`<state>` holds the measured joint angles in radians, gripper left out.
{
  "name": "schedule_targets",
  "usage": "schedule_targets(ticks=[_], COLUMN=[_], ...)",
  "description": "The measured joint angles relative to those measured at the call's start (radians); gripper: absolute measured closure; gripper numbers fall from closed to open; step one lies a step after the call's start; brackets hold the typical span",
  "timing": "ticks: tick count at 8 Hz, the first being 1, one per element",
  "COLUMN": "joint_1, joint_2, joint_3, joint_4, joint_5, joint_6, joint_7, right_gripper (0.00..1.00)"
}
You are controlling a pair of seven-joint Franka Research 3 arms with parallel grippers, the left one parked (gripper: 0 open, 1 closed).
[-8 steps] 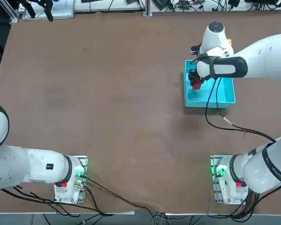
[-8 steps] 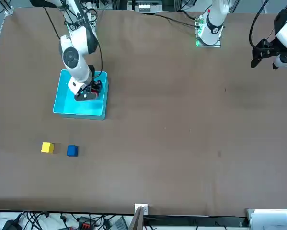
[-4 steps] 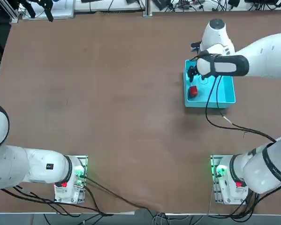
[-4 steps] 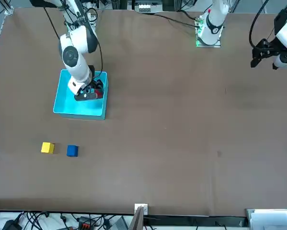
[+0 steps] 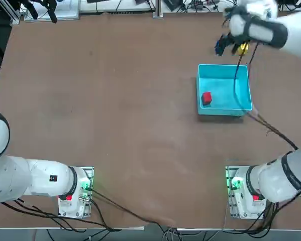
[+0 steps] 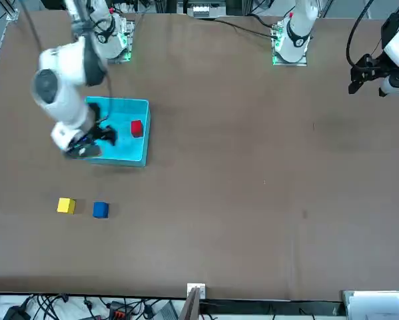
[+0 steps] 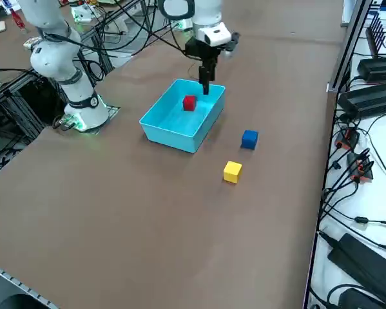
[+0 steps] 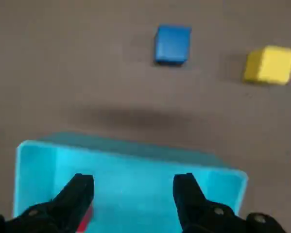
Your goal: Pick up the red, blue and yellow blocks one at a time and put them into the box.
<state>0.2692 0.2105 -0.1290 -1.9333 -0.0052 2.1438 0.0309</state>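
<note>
Fingers (image 8: 73, 201) of the right gripper (image 8: 133, 179) stand wide apart, holding nothing, presumably ready for another cube. At the front view's lower left, yellow cube (image 6: 66, 205) and blue cube (image 6: 100, 210) await pickup; red cube (image 6: 136, 129) sits inside the turquoise box (image 6: 144, 157), apparently delivered.

Red block (image 5: 206, 98): one small plain cube, lying inside the box (image 5: 223, 106), a shallow cyan tray with thin upright walls, set flat on the table. Blue block (image 7: 249, 140) and yellow block (image 7: 232, 172): two like cubes, outside the box, near each other but apart, each seemingly flat on a face, though the overhead view largely hides both.
</note>
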Motion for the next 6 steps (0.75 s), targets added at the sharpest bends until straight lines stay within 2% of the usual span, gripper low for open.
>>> schedule_targets(ticks=[2, 4, 6], joint_1=[-0.059, -0.072, -0.07], joint_2=[0.198, 0.399, 0.518], joint_3=[0.0, 0.001, 0.009], joint_4=[0.198, 0.37, 0.473], joint_5=[0.007, 0.008, 0.008], joint_6=[0.002, 0.007, 0.011], joint_7=[-0.05, -0.05, -0.049], right_gripper=[0.0, 0.0, 0.0])
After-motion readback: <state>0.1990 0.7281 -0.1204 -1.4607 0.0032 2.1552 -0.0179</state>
